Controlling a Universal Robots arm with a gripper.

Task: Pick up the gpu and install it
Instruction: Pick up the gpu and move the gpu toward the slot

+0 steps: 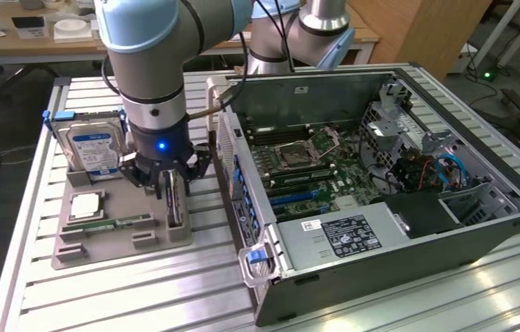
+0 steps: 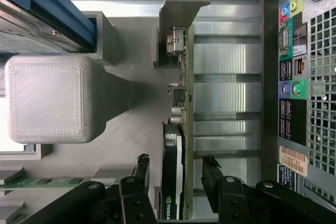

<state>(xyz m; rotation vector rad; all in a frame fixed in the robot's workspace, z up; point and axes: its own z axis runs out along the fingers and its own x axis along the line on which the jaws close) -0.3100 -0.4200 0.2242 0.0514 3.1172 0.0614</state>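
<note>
Partly hidden under the downward-pointing gripper (image 1: 171, 183), the gpu (image 2: 172, 177) stands on edge in the grey tray (image 1: 117, 242), fingers (image 2: 211, 169) apart on either side.

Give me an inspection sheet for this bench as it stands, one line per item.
Surface: slatted metal table with a grey tray on it.
Job's things: gpu standing on edge in the tray; open case beside the tray.
Clutter: hard drive, CPU and memory stick in the tray.
Claw: open, straddling the gpu, a gap on each side.
Cables: blue cables inside the case.
Surroundings: desk behind.
</note>
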